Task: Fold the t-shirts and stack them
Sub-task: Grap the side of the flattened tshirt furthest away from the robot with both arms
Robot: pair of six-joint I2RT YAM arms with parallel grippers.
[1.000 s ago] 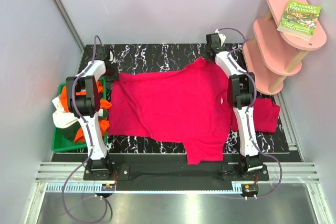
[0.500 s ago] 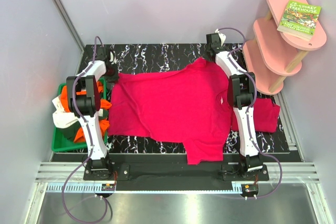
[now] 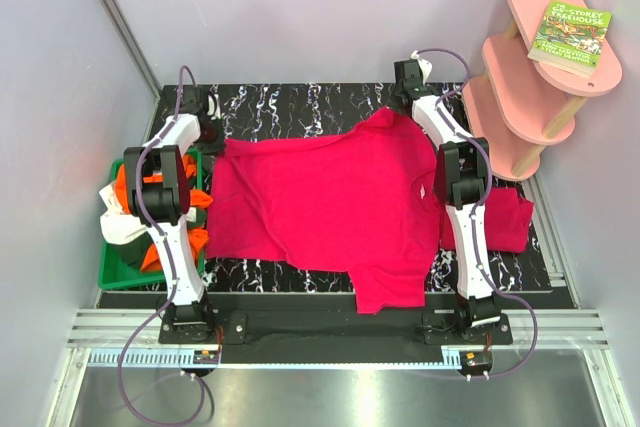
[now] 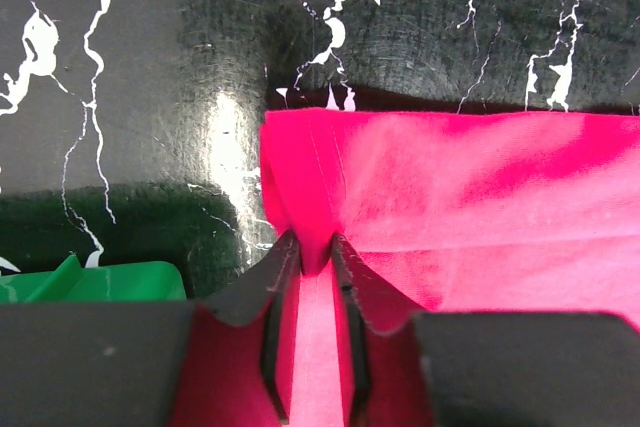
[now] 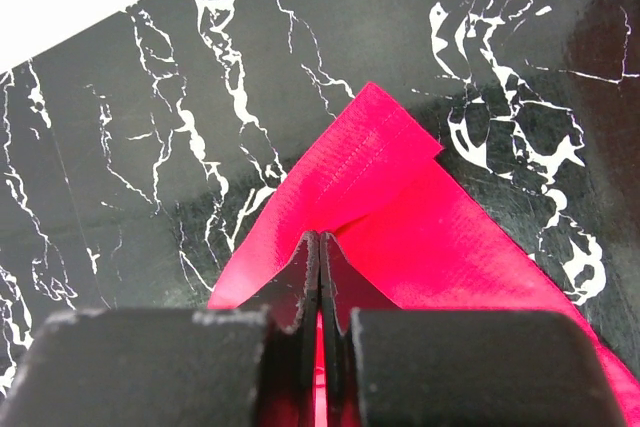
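A crimson-pink t-shirt (image 3: pixel 330 202) lies spread across the black marbled table. My left gripper (image 3: pixel 210 135) is at its far left corner. In the left wrist view that gripper (image 4: pixel 315 247) is shut on a raised fold of the t-shirt (image 4: pixel 470 207). My right gripper (image 3: pixel 402 107) is at the far right corner. The right wrist view shows that gripper (image 5: pixel 320 239) shut tight on the hemmed corner of the t-shirt (image 5: pixel 370 162). A second crimson t-shirt (image 3: pixel 508 222) lies folded at the right, partly under the right arm. Orange and white t-shirts (image 3: pixel 125 215) are heaped in the tray.
A green plastic tray (image 3: pixel 115 269) sits at the table's left edge, under the left arm. A pink tiered shelf (image 3: pixel 535 87) with a green book (image 3: pixel 570 37) on it stands at the back right. Grey walls close in the left side and the back.
The left wrist shifted very slightly at the shirt's far left corner. The shirt lies as before, and the right arm has risen slightly.
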